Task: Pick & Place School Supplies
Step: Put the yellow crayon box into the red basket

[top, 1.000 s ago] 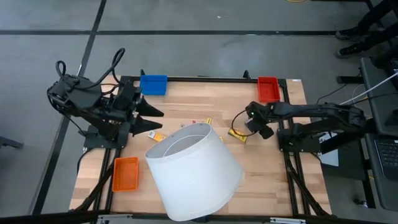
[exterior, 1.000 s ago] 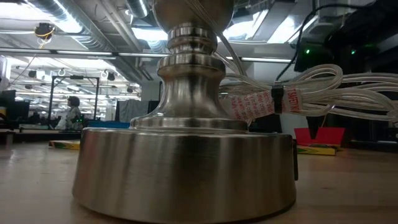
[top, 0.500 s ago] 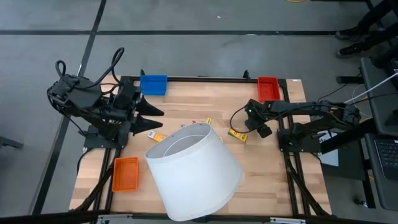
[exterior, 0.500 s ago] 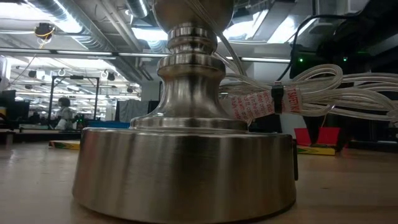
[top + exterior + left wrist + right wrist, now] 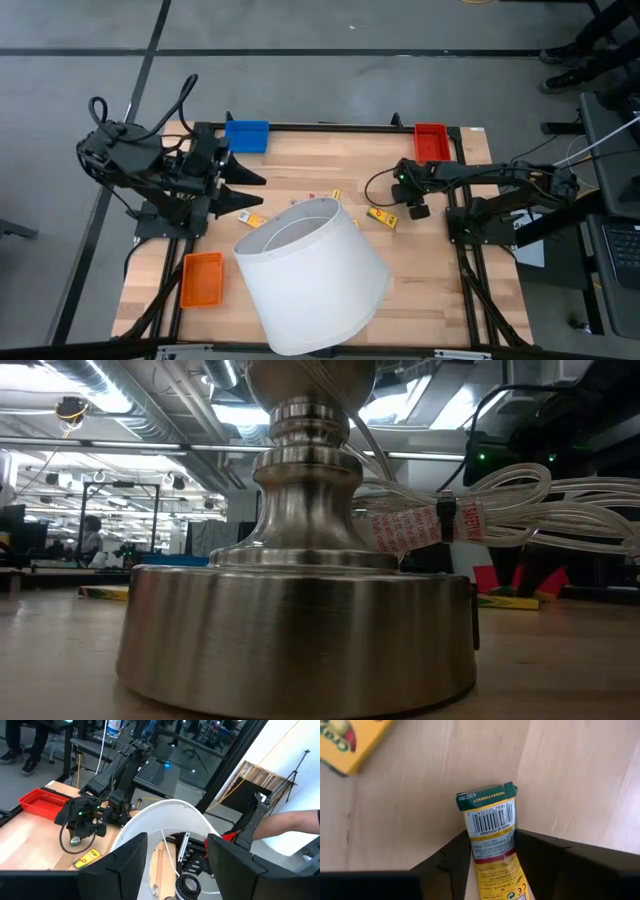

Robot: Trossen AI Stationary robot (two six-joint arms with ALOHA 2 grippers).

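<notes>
Two pincers in view. Right pincer pinches a yellow crayon pack, barcode end protruding, above the surface near the red tray. Another yellow crayon box lies just beside the white lampshade. Left pincer, fingers spread, waits at far left, holding nothing.

The lamp base hides most of the table; its top is cut off.

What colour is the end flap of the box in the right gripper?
Dark green, on a yellow crayon box; clearest in the right wrist view.
</notes>
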